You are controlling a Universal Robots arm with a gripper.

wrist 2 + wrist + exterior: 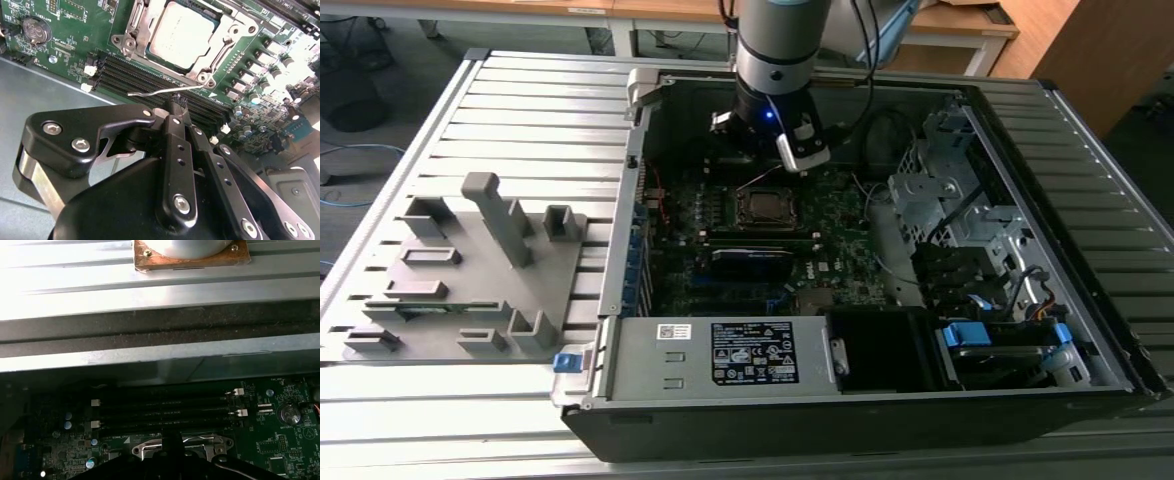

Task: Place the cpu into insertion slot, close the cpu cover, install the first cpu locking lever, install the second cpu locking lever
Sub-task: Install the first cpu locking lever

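The cpu lies with its dull silver top up in the insertion slot on the green motherboard. The cpu cover is a silvery frame lying flat around the chip. A thin wire locking lever sticks out along the socket's near edge, raised a little above the black memory slots. My gripper is shut, its narrow tip right at this lever; whether it touches the wire I cannot tell. In the exterior view the gripper hangs just behind the socket. In the first wrist view the cover's edge shows.
The open computer case surrounds the board, its metal wall close behind the gripper. Black memory slots run beside the socket. A drive cage and cables fill the exterior view's right. A grey fixture tray stands outside the case on the exterior view's left.
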